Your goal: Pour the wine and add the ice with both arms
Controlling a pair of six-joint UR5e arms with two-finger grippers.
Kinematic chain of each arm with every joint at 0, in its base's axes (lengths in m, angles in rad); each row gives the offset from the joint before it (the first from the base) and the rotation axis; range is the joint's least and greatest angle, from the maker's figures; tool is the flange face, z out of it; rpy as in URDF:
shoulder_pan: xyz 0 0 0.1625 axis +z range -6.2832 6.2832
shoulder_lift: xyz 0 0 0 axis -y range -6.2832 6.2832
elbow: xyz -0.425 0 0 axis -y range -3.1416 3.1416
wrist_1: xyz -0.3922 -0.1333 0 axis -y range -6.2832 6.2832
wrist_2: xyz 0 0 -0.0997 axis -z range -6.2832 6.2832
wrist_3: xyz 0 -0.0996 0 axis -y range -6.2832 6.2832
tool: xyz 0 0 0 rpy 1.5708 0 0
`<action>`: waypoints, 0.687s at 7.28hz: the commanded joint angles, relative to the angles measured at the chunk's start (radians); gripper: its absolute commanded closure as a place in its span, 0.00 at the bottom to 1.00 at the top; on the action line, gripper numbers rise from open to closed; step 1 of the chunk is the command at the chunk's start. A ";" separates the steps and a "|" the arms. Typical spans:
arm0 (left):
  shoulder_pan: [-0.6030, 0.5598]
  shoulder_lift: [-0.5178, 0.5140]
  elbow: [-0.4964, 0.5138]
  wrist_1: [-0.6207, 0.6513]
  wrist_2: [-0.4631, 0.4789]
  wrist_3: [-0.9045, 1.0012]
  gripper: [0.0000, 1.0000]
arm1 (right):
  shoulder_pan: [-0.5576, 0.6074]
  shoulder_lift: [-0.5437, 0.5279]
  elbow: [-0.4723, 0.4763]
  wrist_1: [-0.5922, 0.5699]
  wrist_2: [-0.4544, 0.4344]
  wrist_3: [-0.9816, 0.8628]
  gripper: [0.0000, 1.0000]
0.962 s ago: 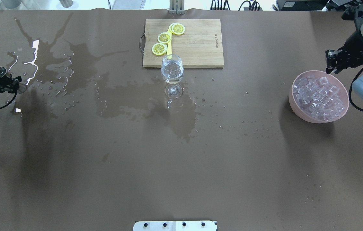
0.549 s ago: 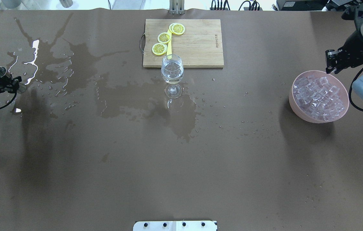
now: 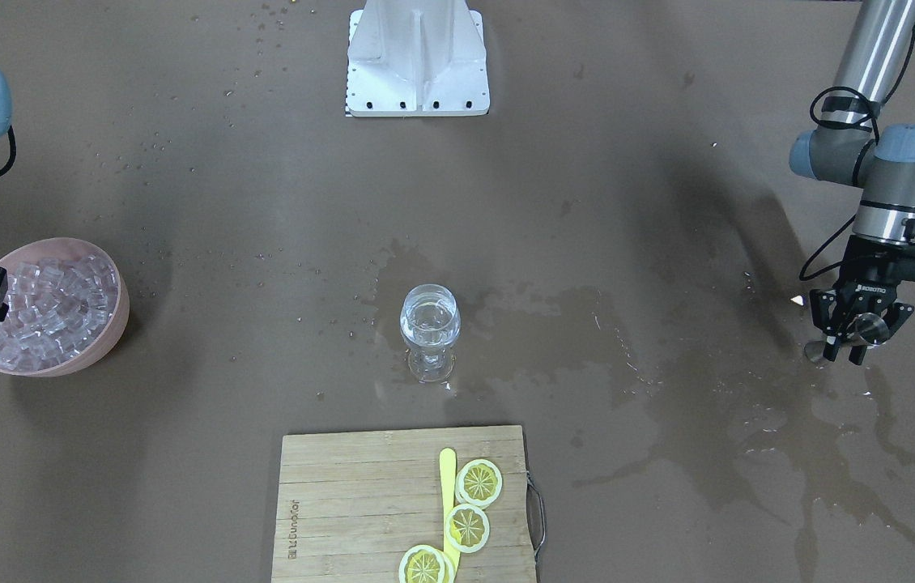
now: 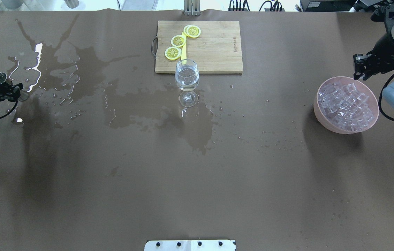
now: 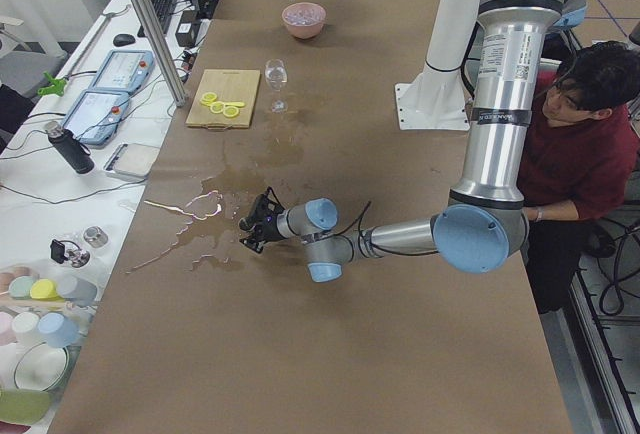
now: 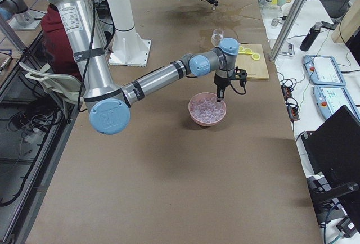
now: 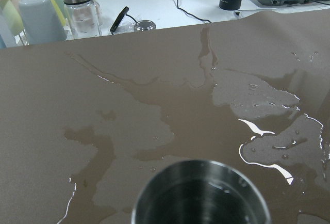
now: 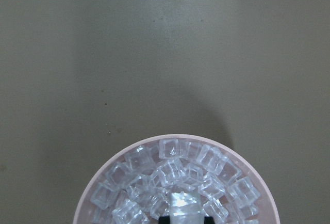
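bench [image 4: 218, 174] covered in matt brown paper-like sheet | glossy wet film [image 4: 89, 66] seen left of stemmed glass [image 4: 187, 77] | stemmed glass clear, smooth | board [image 4: 214, 48] beyond it: matt grained wood | bowl [image 4: 323, 119] to its right: matt pink plastic | ice [image 4: 347, 104] glassy | jigger [image 7: 200, 195] brushed steel

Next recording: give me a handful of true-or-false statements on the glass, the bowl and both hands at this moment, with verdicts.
1. The stemmed glass holds clear wine. True.
2. The glass stands on the cutting board. False: it stands on the table, beside the board.
3. The left hand grips a steel jigger. True.
4. The pink bowl is empty. False: it is full of ice.
5. The right hand is above the glass. False: it is at the bowl.
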 commanded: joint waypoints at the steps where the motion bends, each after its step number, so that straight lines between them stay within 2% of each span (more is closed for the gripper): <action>1: 0.001 -0.001 0.005 0.001 -0.001 0.000 0.55 | 0.000 0.000 0.000 0.000 0.000 0.000 0.94; 3: 0.001 -0.003 0.009 0.001 -0.001 0.000 0.56 | 0.000 0.000 0.004 0.000 0.000 0.000 0.94; 5: 0.001 -0.003 0.009 0.001 -0.001 0.000 0.60 | 0.000 0.000 0.007 0.000 0.000 0.000 0.94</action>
